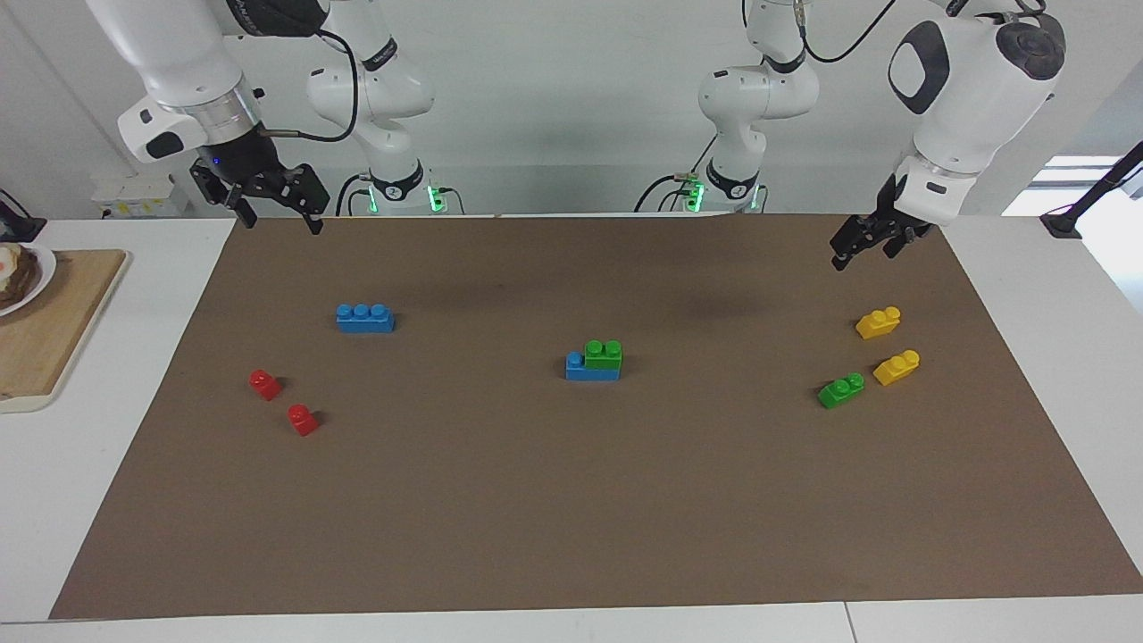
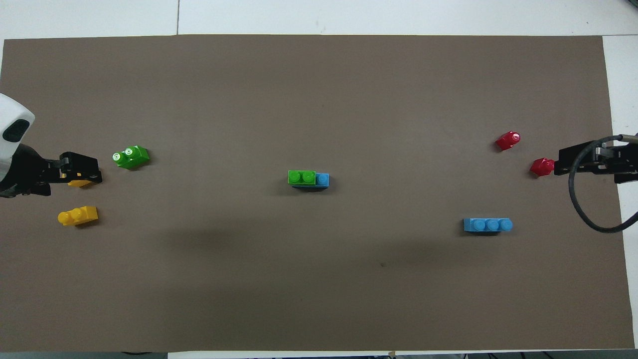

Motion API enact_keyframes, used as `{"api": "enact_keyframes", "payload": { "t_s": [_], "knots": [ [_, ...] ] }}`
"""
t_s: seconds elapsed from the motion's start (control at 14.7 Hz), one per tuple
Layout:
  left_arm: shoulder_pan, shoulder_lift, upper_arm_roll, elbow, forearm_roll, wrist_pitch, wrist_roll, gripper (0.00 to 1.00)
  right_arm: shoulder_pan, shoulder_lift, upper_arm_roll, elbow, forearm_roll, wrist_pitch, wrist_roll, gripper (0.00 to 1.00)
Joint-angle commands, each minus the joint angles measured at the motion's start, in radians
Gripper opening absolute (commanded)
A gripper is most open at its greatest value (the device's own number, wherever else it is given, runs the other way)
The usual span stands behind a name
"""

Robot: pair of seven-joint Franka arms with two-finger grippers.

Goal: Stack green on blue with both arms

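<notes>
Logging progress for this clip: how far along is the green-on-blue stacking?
Done: one green brick sits on a blue brick mid-mat. In hand: nothing; left pincer and right pincer hang raised, open, empty. Left, if anything: the loose green brick and loose blue brick lie apart.

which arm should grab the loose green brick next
Left. The loose green brick lies at the left arm's end of the mat, by the yellow bricks, and the open, empty left gripper hangs over that end. The right gripper is over the other end.
</notes>
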Motion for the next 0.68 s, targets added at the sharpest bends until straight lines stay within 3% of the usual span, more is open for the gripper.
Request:
{"api": "enact_keyframes", "payload": {
  "t_s": [0.0,0.61],
  "knots": [
    [-0.009,0.09,-0.01,0.123,0.038,-0.08,0.027,1.0,-0.025,0.003,0.009,0.005,-0.023,-0.02,-0.022,0.98],
    [0.023,0.09,-0.015,0.141,0.038,-0.057,0.099,1.0,-0.034,0.006,0.012,0.003,-0.051,0.0,-0.028,0.99]
  ]
}}
